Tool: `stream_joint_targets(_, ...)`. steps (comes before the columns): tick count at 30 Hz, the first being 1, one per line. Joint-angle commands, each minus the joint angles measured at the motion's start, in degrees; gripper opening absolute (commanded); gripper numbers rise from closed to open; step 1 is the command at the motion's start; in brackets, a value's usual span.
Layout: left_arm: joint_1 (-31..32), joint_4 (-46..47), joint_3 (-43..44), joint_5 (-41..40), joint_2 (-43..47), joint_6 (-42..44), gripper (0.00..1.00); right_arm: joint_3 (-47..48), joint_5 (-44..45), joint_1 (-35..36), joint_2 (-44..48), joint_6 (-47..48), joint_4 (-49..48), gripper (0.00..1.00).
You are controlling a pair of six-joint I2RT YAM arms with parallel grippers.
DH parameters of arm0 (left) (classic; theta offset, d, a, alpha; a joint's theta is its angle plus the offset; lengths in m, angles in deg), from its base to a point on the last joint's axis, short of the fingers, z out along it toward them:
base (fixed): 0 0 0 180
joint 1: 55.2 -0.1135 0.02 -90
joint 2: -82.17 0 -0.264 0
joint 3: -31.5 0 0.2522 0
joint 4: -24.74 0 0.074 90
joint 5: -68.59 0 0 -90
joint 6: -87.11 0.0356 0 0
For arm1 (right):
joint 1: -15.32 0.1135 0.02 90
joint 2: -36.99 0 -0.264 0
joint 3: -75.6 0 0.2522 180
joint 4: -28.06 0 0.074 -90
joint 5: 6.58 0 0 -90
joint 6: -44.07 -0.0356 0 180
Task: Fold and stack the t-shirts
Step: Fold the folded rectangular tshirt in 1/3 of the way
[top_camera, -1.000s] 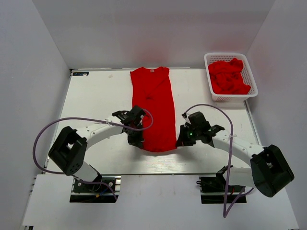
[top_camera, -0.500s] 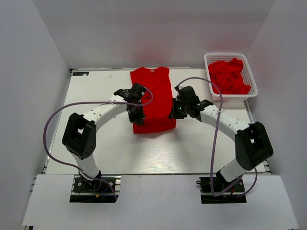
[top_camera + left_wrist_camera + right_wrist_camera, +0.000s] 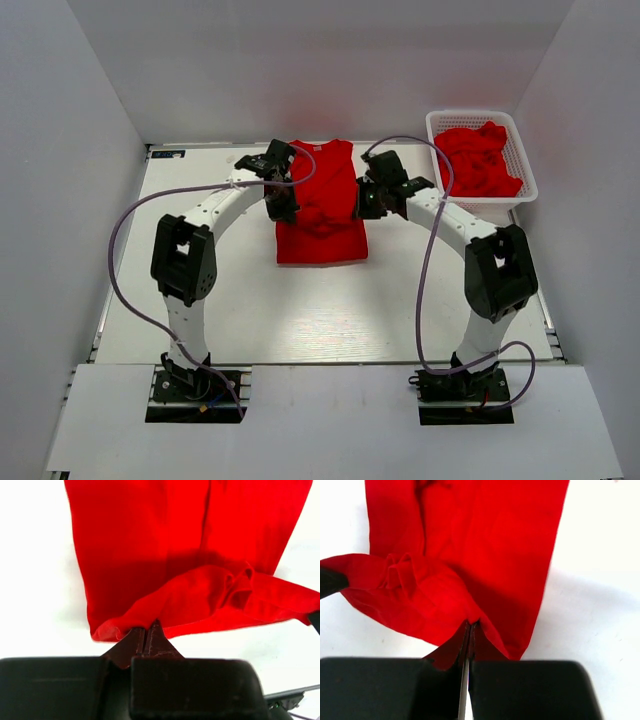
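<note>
One white table fills the top view. One red t-shirt lies flat at its upper centre, with its hem lifted above it. One white basket at the upper right holds crumpled red shirts; their number is hard to make out. Two grippers are there: the left gripper and the right gripper each pinch one corner of the hem, which hides their fingertips.

On my overhead feed the left arm and right arm are white tubular links joined by black motor housings, each trailing a loose lilac cable down to a black base. My wrist feeds show the left gripper and right gripper as blocky black bodies with dark, tapering fingers.
</note>
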Motion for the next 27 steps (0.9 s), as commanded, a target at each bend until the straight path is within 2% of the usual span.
stream_joint_targets(1, -1.5, -0.6, 4.1, 0.9, -2.1, 2.0, 0.00, 4.9, 0.0, -1.1, -2.1, 2.3, 1.4, 0.00)
stream_joint_targets(13, -6.4, 1.7, 9.7, 3.3, -6.4, 3.8, 0.00, 13.8, -3.8, -4.4, -10.5, 3.0, 1.9, 0.00)
stream_joint_targets(27, -8.1, 4.6, 12.8, 6.7, -12.4, 4.9, 0.00, 21.5, -7.9, -7.1, -17.6, 1.8, 1.6, 0.00)
